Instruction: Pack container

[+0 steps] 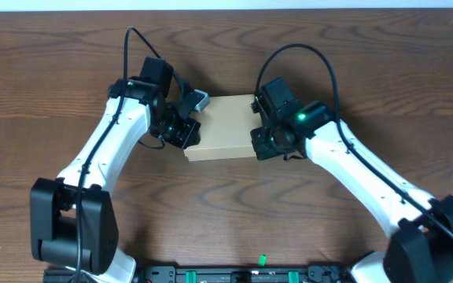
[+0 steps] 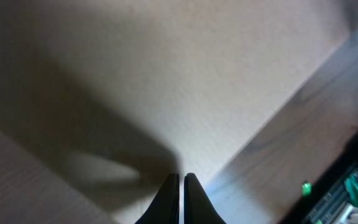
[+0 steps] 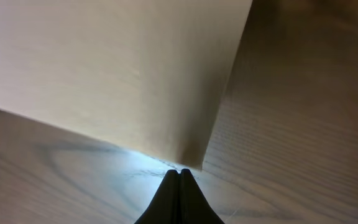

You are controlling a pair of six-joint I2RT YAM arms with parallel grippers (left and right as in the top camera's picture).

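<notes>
The container (image 1: pixel 225 126) is a plain tan cardboard box lying flat in the middle of the table, its lid down. My left gripper (image 1: pixel 189 135) is shut at the box's left edge with nothing between its fingers. In the left wrist view the tan container (image 2: pixel 166 74) fills most of the frame, and the closed left gripper (image 2: pixel 183 177) rests against or just over its surface. My right gripper (image 1: pixel 259 143) is shut at the box's right front corner. The right wrist view shows the right gripper (image 3: pixel 179 172) just short of the container (image 3: pixel 117 68) at its near corner, empty.
The dark wooden table (image 1: pixel 226 204) stretches all round the box. A black base rail (image 1: pixel 234 275) with green lights runs along the near edge, between the two arm bases. No other loose objects show.
</notes>
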